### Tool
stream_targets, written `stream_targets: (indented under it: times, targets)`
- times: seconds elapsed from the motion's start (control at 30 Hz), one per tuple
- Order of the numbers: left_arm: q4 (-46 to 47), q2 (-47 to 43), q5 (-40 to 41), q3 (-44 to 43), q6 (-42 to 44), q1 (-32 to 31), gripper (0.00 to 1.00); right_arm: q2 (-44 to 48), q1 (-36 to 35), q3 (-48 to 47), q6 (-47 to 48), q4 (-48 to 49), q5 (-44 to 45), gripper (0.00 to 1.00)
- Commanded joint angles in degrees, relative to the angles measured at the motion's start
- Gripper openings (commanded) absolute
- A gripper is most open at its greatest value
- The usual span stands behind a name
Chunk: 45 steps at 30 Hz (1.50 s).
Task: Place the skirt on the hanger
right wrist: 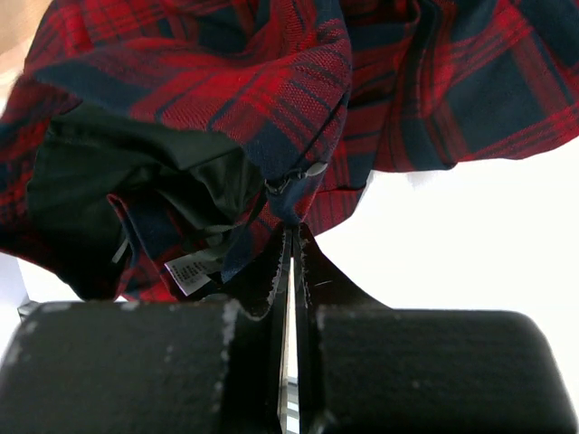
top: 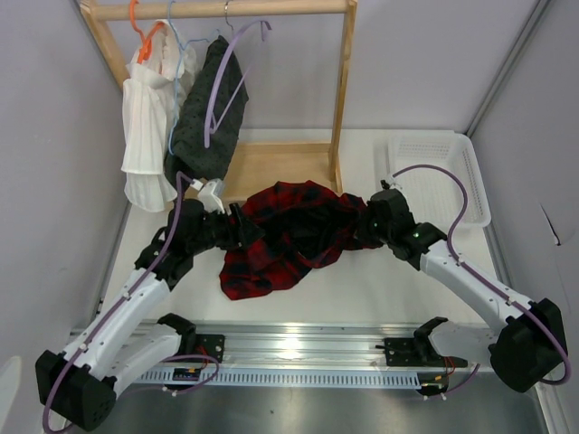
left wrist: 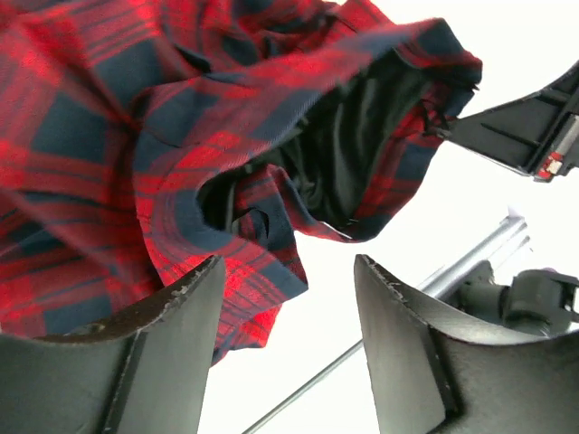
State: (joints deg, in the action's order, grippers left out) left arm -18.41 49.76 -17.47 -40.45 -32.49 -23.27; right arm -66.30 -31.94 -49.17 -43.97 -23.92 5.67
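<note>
— White desk (top: 398,280), pale walls, a wooden rack (top: 342,90) at the back. Where's the skirt?

— The skirt (top: 289,235) is bunched up mid-desk, between the two arms and in front of the rack's base. Its left part slumps onto the desk, while the right end is lifted.

— Lifted by what?

— By the right claw (top: 362,226). In the wrist view the right claw (right wrist: 291,244) has its fingers pressed together on a fold of the skirt's (right wrist: 226,81) edge. The black lining (right wrist: 109,172) and a small white label (right wrist: 188,271) hang just beside the tips.

— And the left claw?

— The left claw (top: 237,226) sits at the skirt's left side. Close up, the left claw (left wrist: 288,271) is spread wide and grips nothing. Checked cloth of the skirt (left wrist: 136,136) drapes just beside one of its fingers (left wrist: 172,344), and bare desk shows through the gap.

— Where's the hanger?

— The lilac hanger (top: 220,90) is up on the rack's rail, lying across a dark dotted garment (top: 208,136), well apart from the skirt. A white pleated garment (top: 149,136) hangs to the left on an orange hanger (top: 145,36).

— Anything else?

— A white basket (top: 452,176) stands on the desk's far right.
</note>
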Motion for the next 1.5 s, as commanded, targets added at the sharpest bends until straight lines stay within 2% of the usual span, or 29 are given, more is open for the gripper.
stream_targets:
  times: [0.0,0.07,0.2,0.3,0.6,0.67,0.7,0.8,0.87,0.9,1.0,1.17,1.43,1.47]
  targets:
    - [-5.57,-2.3,7.97,-4.37,-0.55,-2.03,0.65,0.56,-0.92,-2.42,0.19,0.02,1.27,0.0]
    - [-6.28,-0.03,9.73,-5.16,-0.91,-4.14,0.65,0.65,-1.1,-2.51,0.28,0.1,1.27,0.0]
    - [-7.51,3.49,19.37,-5.79,-3.01,-10.81,0.65,0.56,-1.19,-2.6,0.2,0.28,1.27,0.0]
    - [-7.69,5.25,24.83,-4.56,-4.6,-13.55,0.64,0.47,-1.37,-2.51,0.37,0.54,1.01,0.0]
    - [-5.76,11.24,30.13,-2.09,-5.21,-15.32,0.63,-0.14,-1.37,-1.9,0.46,1.95,0.04,0.0]
    - [-5.93,11.85,29.43,-0.61,-5.13,-15.32,0.57,-0.32,-1.28,-1.9,0.9,1.78,0.13,0.0]
    - [-5.76,11.85,28.99,0.88,-5.39,-15.32,0.48,-0.41,-1.28,-1.9,0.99,1.86,0.22,0.0]
    - [-3.31,8.26,27.41,5.96,-6.97,-15.32,0.3,-0.49,-1.02,-1.55,1.16,1.95,0.13,0.0]
    - [-2.07,5.46,26.62,7.74,-7.85,-15.32,0.25,-0.76,-0.84,-1.11,1.25,2.39,0.04,0.0]
    - [-1.19,4.92,25.66,9.67,-8.11,-15.32,0.15,-1.02,-0.67,-1.02,1.42,2.39,-0.05,0.0]
    - [0.21,4.21,25.21,12.75,-8.99,-15.32,0.0,-1.55,0.12,-0.23,1.78,2.65,-0.22,0.0]
    - [5.58,2.28,24.24,17.15,-10.49,-15.23,0.0,-1.55,3.46,1.0,2.48,3.09,-2.24,0.0]
    - [11.73,7.2,28.44,17.59,-5.13,-13.39,0.0,-2.07,10.41,2.05,4.06,3.18,-4.97,0.0]
    - [13.21,7.02,28.72,18.12,-4.6,-11.12,0.0,-2.08,11.02,2.32,4.15,3.09,-5.06,0.0]
